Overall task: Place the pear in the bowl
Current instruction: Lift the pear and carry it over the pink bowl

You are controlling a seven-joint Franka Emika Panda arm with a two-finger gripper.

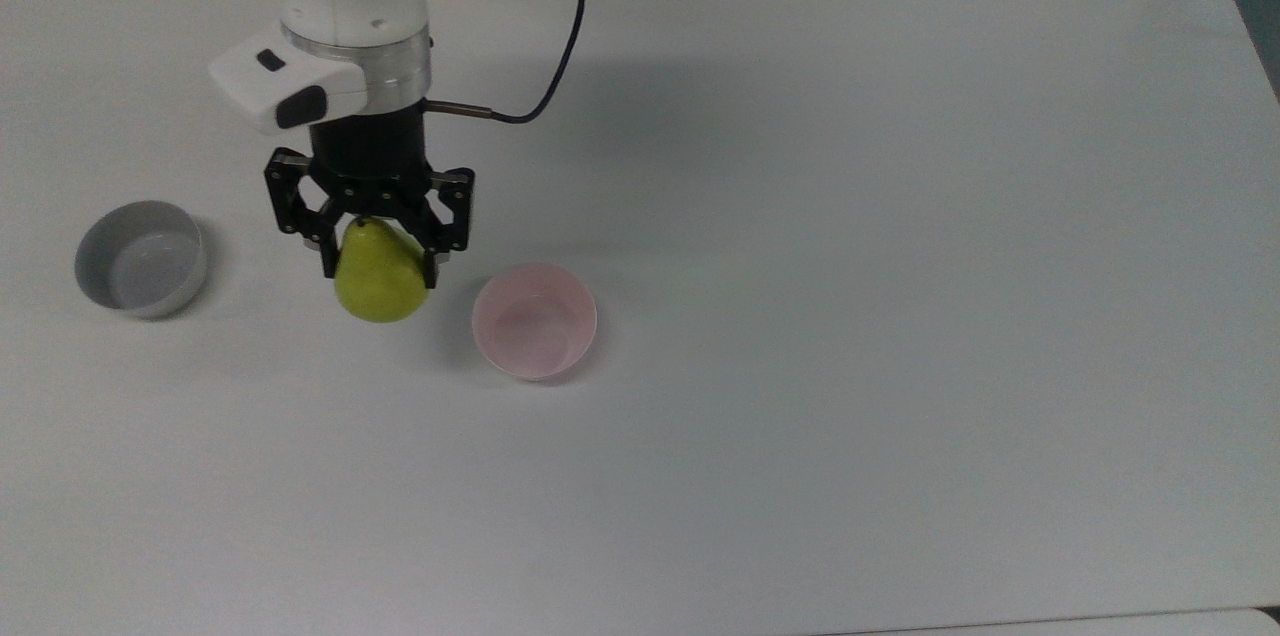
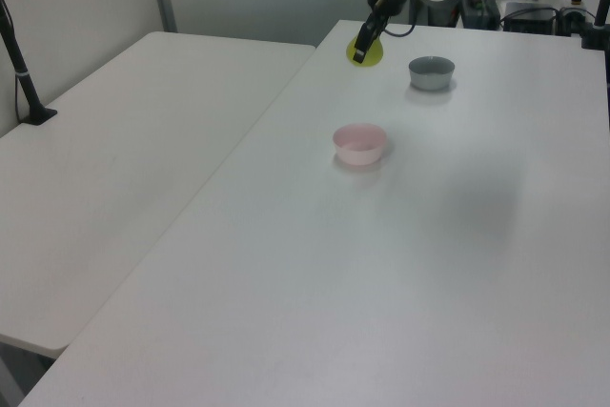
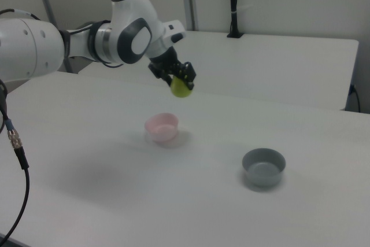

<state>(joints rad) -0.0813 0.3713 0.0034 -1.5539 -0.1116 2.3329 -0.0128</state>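
**Pear held aloft beside the pink bowl**

Top view: the gripper [image 1: 380, 256] clamps the pear [image 1: 379, 278], between the grey bowl [image 1: 140, 258] and the bowl [image 1: 534, 320].

Left view: pear [image 2: 366, 50] hangs beyond the bowl [image 2: 359, 143].

Right view: pear [image 3: 181, 88] above the white tabletop [image 3: 191, 201]; nothing lies between them.

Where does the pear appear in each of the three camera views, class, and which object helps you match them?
Top view: the pear hangs in the gripper, left of centre.
Left view: the pear is near the top, right of centre.
Right view: the pear is above centre, held in the air.
Shared landmark: the pink bowl close by.
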